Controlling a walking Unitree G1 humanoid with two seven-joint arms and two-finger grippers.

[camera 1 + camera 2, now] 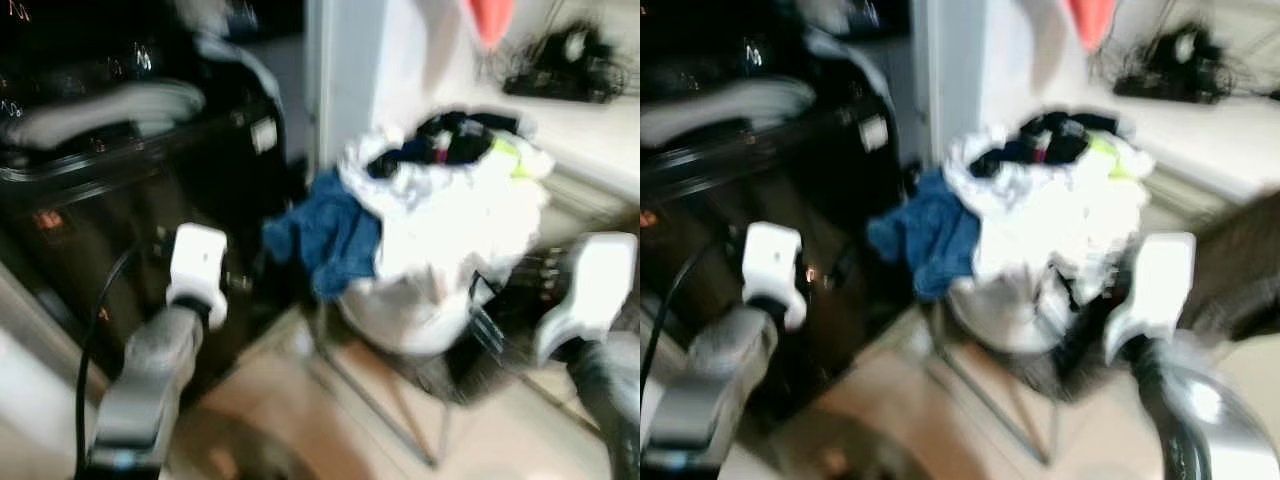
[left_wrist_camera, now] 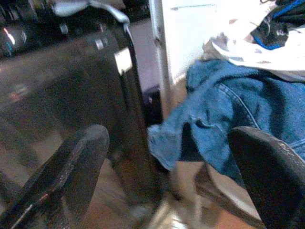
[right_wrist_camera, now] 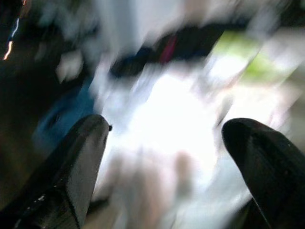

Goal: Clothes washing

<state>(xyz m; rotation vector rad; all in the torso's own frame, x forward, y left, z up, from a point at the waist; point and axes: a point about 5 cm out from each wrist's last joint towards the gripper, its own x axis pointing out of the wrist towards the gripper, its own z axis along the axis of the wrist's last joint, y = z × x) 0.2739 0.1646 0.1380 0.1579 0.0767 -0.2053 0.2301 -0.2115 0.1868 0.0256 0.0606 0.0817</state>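
The heaped white laundry basket [image 1: 420, 300] stands on the floor between both arms, beside the black washing machine [image 1: 130, 200]. One blue denim garment [image 2: 238, 114] droops over its rim toward the left hand [image 2: 167, 176], probably the nearer. The right hand [image 3: 162, 167] faces the pile; both hands are wide, empty.

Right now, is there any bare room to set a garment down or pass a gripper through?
Bare floor lies between the dark washer and the laundry basket, continuing forward under its legs. The white counter beyond the basket has some bare surface. The basket top is heaped, and a blue denim garment spills into the gap toward the washer.
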